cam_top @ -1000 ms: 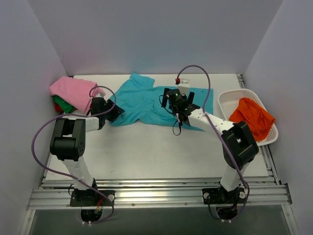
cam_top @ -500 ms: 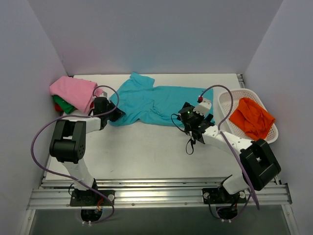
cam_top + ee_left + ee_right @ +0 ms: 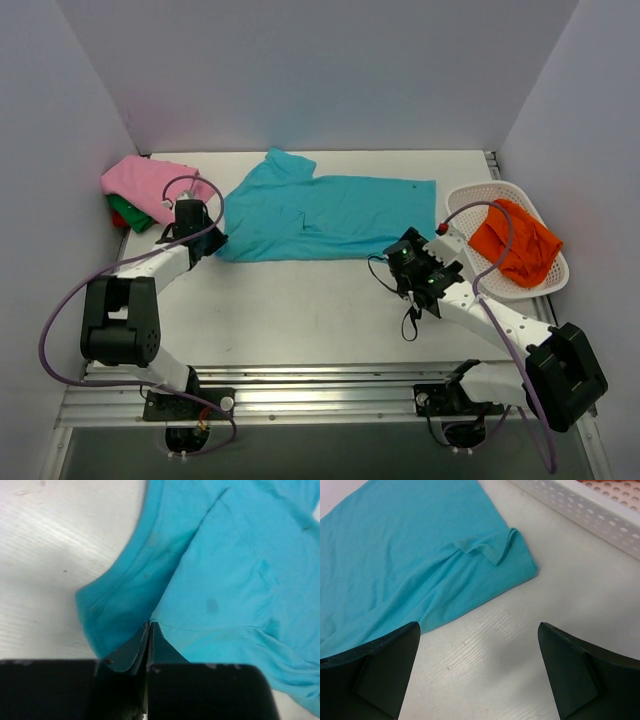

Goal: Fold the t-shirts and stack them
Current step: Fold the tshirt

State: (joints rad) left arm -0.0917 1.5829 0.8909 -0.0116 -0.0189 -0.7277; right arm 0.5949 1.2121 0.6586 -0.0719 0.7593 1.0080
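Teal t-shirt: spread flat across the far middle of the table, between the pink-topped stack at far left and the white basket with the orange shirt at right.
Left gripper: jaws pinched tight on the shirt's near left edge.
Right gripper: spread wide, holding nothing, poised over bare table just short of the shirt's turned-up near right corner.
Step in hand: securing both near corners for the first fold, by appearances.
Next move: right gripper likely needs to reach that corner and clamp it.
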